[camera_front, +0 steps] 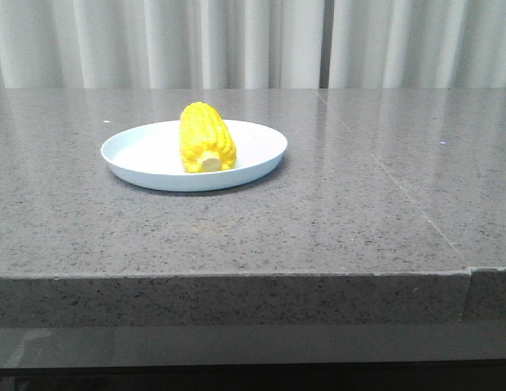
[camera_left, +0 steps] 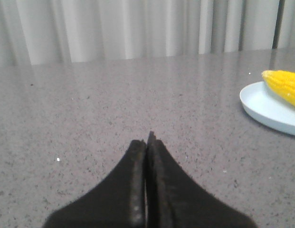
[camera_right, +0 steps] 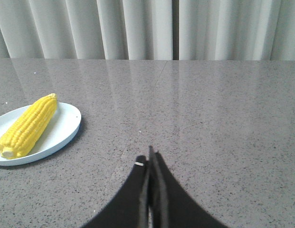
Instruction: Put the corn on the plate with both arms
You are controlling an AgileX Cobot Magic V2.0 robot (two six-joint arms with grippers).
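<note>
The yellow corn [camera_front: 206,137] lies on the pale blue-white plate [camera_front: 138,159], its cut stem end toward the front edge of the table. Neither gripper shows in the front view. In the left wrist view my left gripper [camera_left: 147,141] is shut and empty over bare table, and the plate [camera_left: 261,107] with the corn [camera_left: 282,85] is well off to one side. In the right wrist view my right gripper [camera_right: 149,159] is shut and empty over bare table, apart from the plate [camera_right: 61,128] and the corn [camera_right: 28,126].
The grey speckled stone table [camera_front: 334,220] has a seam [camera_front: 383,167] running back from its front edge on the right. Pale curtains [camera_front: 253,41] hang behind the table's far edge.
</note>
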